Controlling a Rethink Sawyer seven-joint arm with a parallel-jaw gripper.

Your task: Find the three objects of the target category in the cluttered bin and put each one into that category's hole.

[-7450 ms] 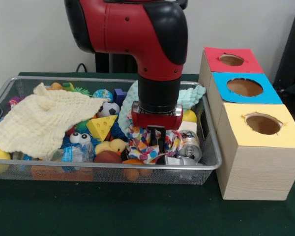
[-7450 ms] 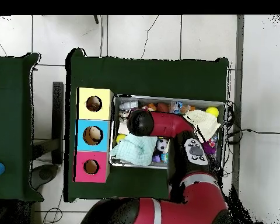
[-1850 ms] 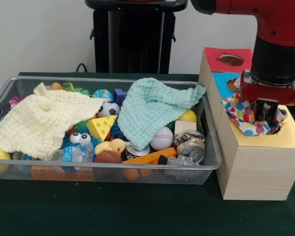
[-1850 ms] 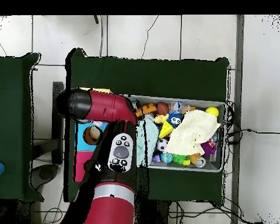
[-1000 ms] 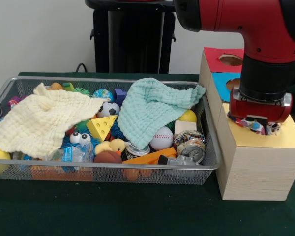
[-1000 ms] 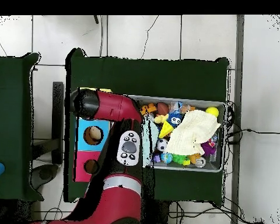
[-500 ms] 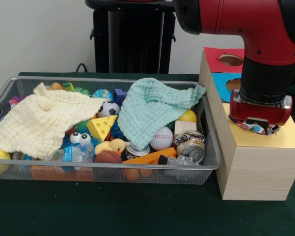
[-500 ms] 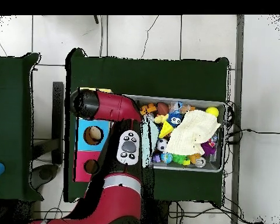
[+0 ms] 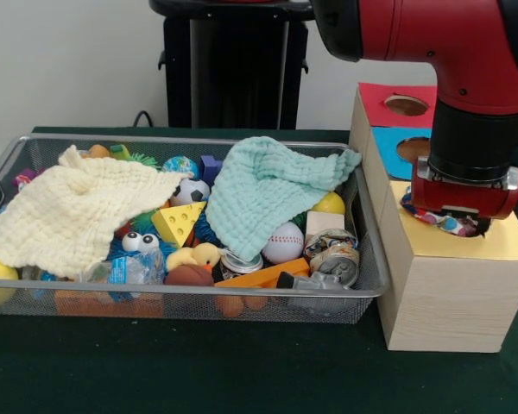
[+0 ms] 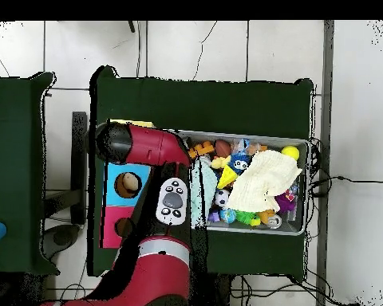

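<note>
My gripper (image 9: 460,217) stands right over the hole of the yellow-topped box (image 9: 453,263), its red base low above the top. A multicoloured dotted cloth (image 9: 438,221) bunches under it, mostly down in the hole, with only a rim of fabric showing. The gripper is opening to let it go. In the wire bin (image 9: 198,295) a mint cloth (image 9: 268,190) and a cream cloth (image 9: 69,216) lie over the toys. From overhead, the arm (image 10: 139,145) covers the yellow box and the gripper is hidden.
Blue-topped (image 9: 410,148) and red-topped (image 9: 388,93) boxes stand behind the yellow one. The bin holds a cheese wedge (image 9: 180,222), a baseball (image 9: 285,242), cans (image 9: 332,256), a duck (image 9: 197,256) and balls. The overhead view shows the cream cloth (image 10: 262,179) and the blue box (image 10: 127,185).
The dotted cloth was lifted from the bin and carried over the yellow box. It has sunk into the hole, and in the last second the gripper has shifted slightly right.
</note>
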